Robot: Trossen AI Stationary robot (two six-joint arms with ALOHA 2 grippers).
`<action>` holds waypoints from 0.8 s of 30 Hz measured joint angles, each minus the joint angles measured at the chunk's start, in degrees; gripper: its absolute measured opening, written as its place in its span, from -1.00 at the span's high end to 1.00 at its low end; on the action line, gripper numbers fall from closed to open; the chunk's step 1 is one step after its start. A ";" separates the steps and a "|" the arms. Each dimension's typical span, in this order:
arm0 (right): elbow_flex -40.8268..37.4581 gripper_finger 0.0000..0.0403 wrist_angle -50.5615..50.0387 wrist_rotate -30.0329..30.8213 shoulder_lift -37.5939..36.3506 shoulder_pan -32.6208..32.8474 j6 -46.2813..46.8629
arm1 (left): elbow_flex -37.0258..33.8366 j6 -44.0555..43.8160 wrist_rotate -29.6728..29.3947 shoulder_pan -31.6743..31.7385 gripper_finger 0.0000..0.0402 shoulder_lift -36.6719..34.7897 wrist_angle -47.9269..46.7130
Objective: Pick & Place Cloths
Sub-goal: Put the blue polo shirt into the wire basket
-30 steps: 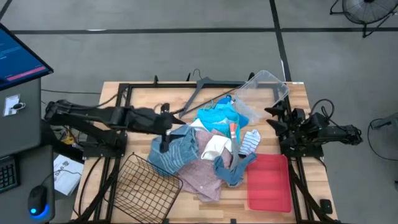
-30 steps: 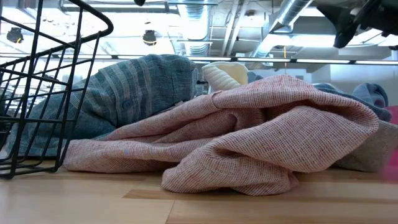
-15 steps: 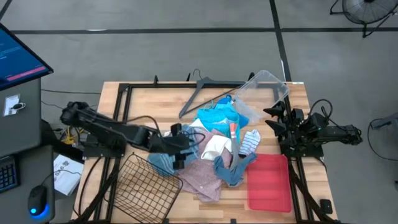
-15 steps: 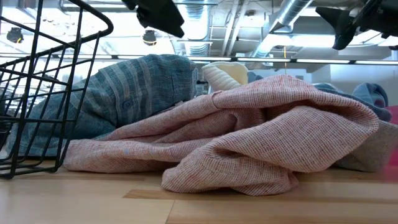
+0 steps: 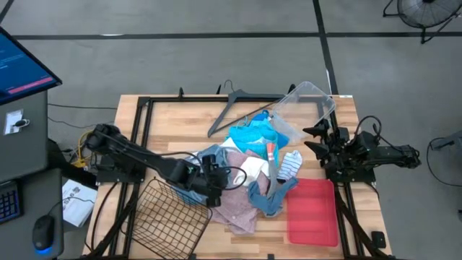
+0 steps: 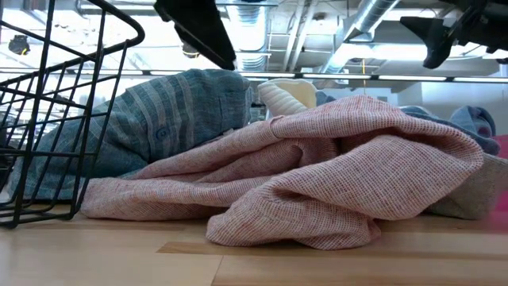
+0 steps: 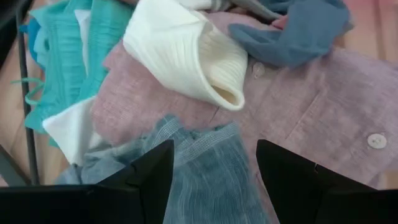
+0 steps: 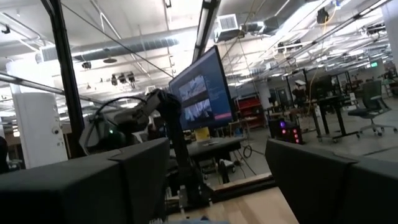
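Cloths (image 5: 249,170) lie heaped at centre frame on the desk (image 5: 166,119); left gripper (image 7: 214,171), released, hovers over the blue-grey striped shirt (image 7: 199,180). Right gripper (image 5: 312,137), also released, waits at right. Overlapping pink shirt (image 7: 311,99) risks being dragged along.

An industrial lab; exposed ceiling ducts (image 8: 143,43), a large monitor (image 8: 202,87), workbenches (image 8: 323,102) beyond.
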 joint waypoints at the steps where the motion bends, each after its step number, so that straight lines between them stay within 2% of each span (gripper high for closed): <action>1: 0.01 -0.31 -0.19 0.00 -0.02 0.00 0.00 | 0.01 -0.46 0.01 -0.11 -0.07 0.42 -0.07; 12: 0.01 -0.31 -1.05 0.00 0.00 0.00 0.00 | 0.00 -6.02 -0.06 -0.93 -0.07 3.67 -10.36; 19: 0.01 -0.31 -1.29 0.02 0.00 0.00 -0.01 | -2.60 -7.28 0.02 -0.53 -0.06 4.23 -12.19; 22: 0.01 -0.31 -1.32 0.02 0.00 0.00 -0.02 | -4.07 -8.83 0.91 0.43 0.02 4.17 -13.33; 24: 0.01 -0.31 -1.32 0.02 0.00 0.00 -0.02 | -5.16 -9.19 2.12 1.29 0.17 4.20 -13.50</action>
